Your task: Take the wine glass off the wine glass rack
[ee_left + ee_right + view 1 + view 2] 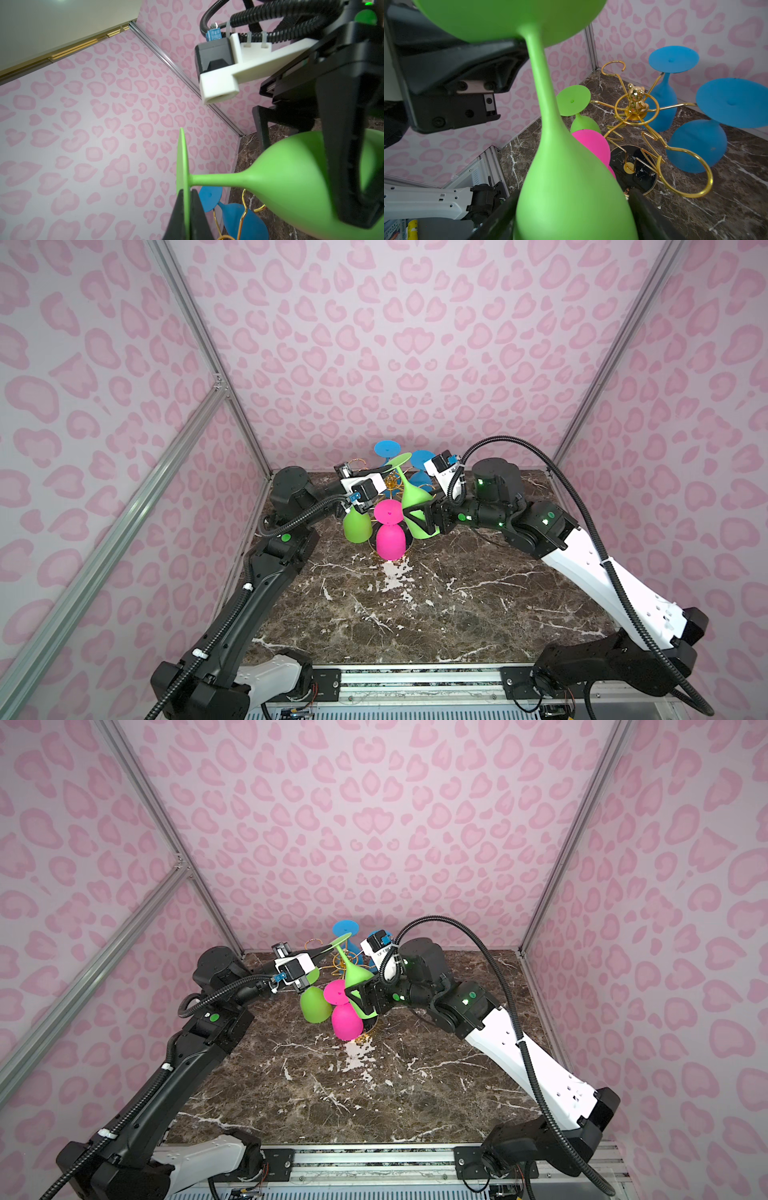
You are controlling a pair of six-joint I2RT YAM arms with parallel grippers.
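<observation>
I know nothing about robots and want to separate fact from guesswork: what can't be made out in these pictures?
- Whether the right gripper touches the held green glass: right wrist view, fingers cut off by the bottom edge.
- That glass's rim: cut off in both wrist views, partly covered by the right gripper in both top views.
- Pink glass: right wrist view, mostly behind the held green glass.
- Rack base: both top views, mostly behind the pink glass.

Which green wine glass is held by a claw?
The tilted green glass: left claw pinches its foot, right claw surrounds its bowl. The other green glass hangs on the rack.
</observation>
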